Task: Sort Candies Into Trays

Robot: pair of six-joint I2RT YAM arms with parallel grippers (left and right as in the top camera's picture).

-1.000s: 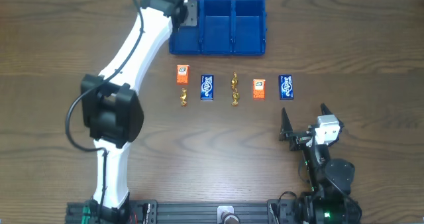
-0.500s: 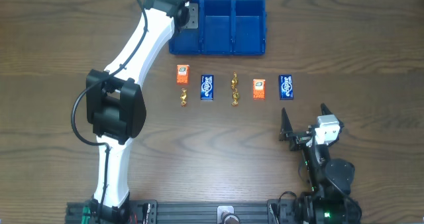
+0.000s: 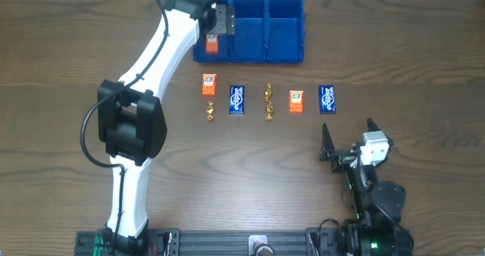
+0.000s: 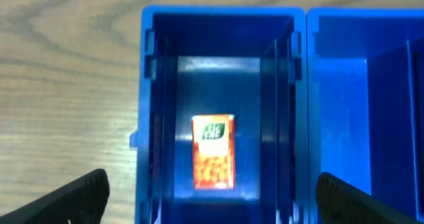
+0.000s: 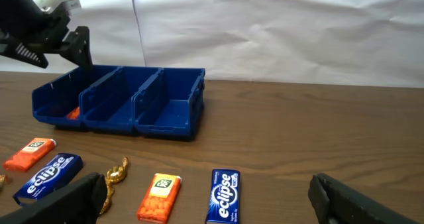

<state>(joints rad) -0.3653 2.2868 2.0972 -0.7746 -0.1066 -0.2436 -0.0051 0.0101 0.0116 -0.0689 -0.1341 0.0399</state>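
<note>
Candies are split between tray and worktop: one orange box [image 4: 213, 151] lies flat on the floor of the tray's [image 3: 250, 57] 9 o'clock compartment, while the rest sit in a loose row at the centre of the worktop [image 3: 424, 51]. That box is the change. Half a second ago the top view showed no orange in the compartment, only the left gripper [image 3: 220, 20] hanging over it; now the box lies there free, touched by nothing. The left gripper is over the same compartment, at 12 o'clock of the worktop, with its jaws spread wide and holding nothing. The left arm's elbow shifted a little between a second and half a second ago and has kept its place since. The row has not moved. From 9 towards 3 o'clock it runs: a second orange box [image 3: 208, 84] with a gold candy [image 3: 210, 111] near its 6 o'clock, a blue pack [image 3: 237, 99], two more gold candies [image 3: 268, 94] with one at 6 o'clock of the other, a third orange box [image 3: 296, 101], and a second blue pack [image 3: 327, 99]. The right gripper [image 3: 348, 140] sits at 5 o'clock, near its base and well apart from the tray, as before. Its jaws are wide open and empty, and the second blue pack lies towards its 12 o'clock.
</note>
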